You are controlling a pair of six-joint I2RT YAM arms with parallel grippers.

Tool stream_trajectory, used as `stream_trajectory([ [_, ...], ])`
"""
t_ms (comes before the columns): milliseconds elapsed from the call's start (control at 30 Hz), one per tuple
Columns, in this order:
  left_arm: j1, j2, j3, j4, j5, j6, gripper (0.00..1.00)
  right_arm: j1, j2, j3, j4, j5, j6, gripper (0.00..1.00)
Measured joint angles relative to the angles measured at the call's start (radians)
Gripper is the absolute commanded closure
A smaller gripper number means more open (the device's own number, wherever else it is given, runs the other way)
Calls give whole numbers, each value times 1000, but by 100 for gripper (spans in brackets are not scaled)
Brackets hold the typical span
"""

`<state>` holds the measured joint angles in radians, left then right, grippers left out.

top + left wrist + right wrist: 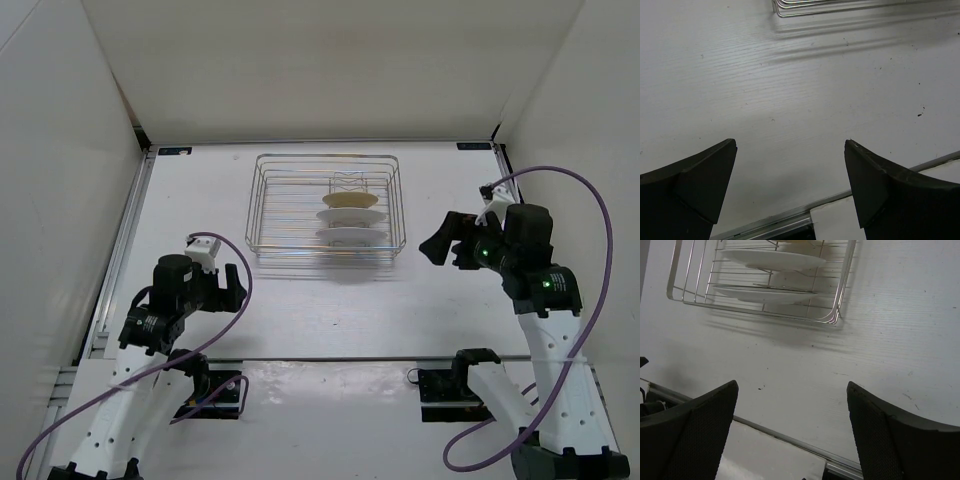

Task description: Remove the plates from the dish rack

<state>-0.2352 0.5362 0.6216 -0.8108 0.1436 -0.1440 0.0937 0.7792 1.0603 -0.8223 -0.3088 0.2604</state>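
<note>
The silver wire dish rack (270,205) stands at the table's far middle. In its right half stand three small plates in the dividers: a tan-beige one (350,201) at the back, a white one (350,216) in the middle, a white one (350,236) in front. The right wrist view shows the rack (685,295) and two white plates (772,260) (765,295). My left gripper (235,283) is open and empty, left of and nearer than the rack. My right gripper (437,243) is open and empty, just right of the rack. The left wrist view shows only the rack's corner (805,7).
White walls enclose the table on three sides. A metal rail (330,358) crosses the table in front of the arm bases, seen also in the left wrist view (790,215) and the right wrist view (790,440). Purple cables (590,210) loop from both arms.
</note>
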Motion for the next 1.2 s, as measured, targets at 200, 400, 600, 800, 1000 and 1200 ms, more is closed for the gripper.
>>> stream_trajectory([
  [200, 0, 4, 0, -5, -1, -11, 0, 0, 25, 30, 21, -50, -38, 10],
  [400, 0, 14, 4, -39, -65, -35, 0, 4, 81, -2, 208, -277, -27, 33],
  [600, 0, -2, 6, -56, -112, -51, 0, 43, 288, 40, 301, -431, -45, 38],
  [800, -1, -1, 6, -57, -118, -51, 0, 144, 389, 135, 267, -375, -195, 39],
  [1000, -1, 27, 6, -57, -109, -49, 0, 279, 443, 119, 289, -228, -378, 41],
  [1200, -1, 31, 6, -57, -102, -48, 0, 351, 550, 122, 325, -68, -509, 41],
])
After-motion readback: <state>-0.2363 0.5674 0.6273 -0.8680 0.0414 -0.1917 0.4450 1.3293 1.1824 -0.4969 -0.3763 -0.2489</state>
